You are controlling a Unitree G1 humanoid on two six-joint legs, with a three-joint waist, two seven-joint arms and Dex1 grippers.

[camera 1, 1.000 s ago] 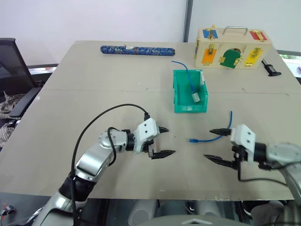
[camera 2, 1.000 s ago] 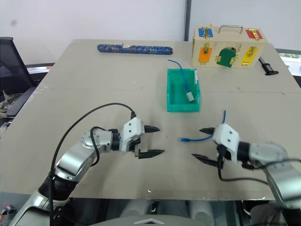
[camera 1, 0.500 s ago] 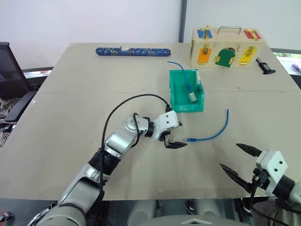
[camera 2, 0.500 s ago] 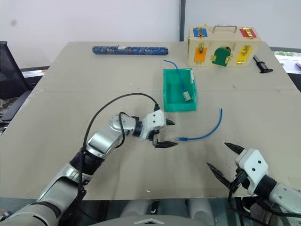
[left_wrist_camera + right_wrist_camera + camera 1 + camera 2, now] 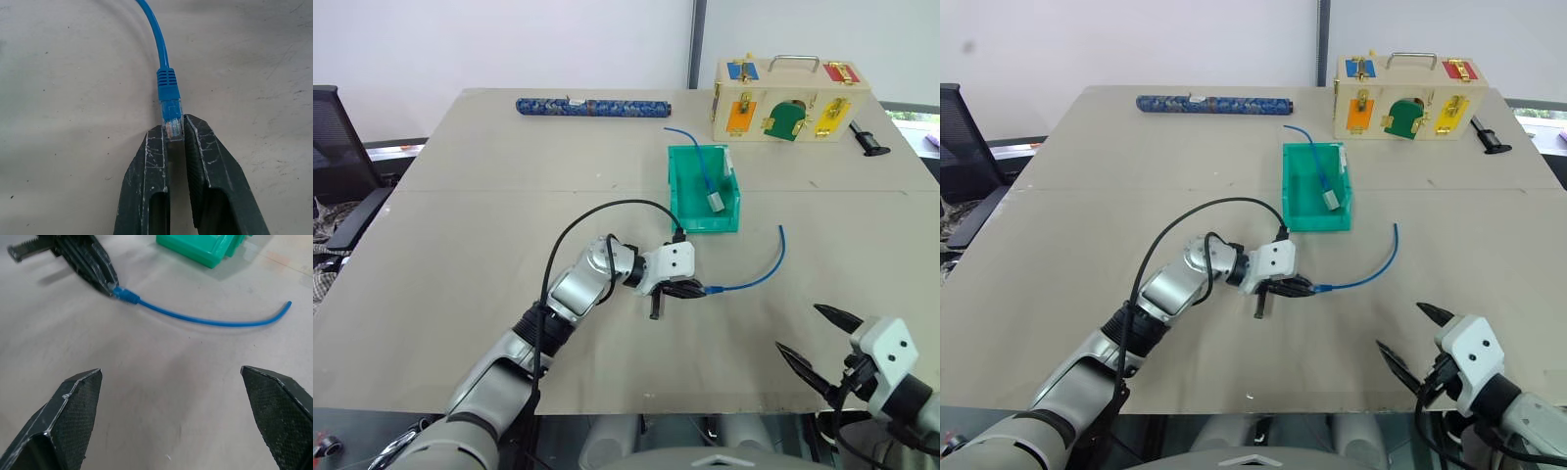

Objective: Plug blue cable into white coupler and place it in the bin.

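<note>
On the grey tabletop (image 5: 460,245), head views: my left gripper (image 5: 690,291) is clamped on the plug tip of the thin bright-blue flexible cable (image 5: 759,276), which curves away just in front of the small teal-green plastic bin (image 5: 683,196). My right gripper (image 5: 815,335) hangs near the table edge, fingers wide apart, holding nothing. Left wrist view: both fingers (image 5: 151,161) pinch the clear plug end. Right wrist view: spread fingers (image 5: 73,406), cable (image 5: 210,323) lying beyond.

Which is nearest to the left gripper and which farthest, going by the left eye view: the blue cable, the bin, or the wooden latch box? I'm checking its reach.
From the left gripper:
1. blue cable: its plug is pinched in the fingertips.
2. bin: just beyond, mid-table.
3. wooden latch box: at the far edge, to the right.
</note>
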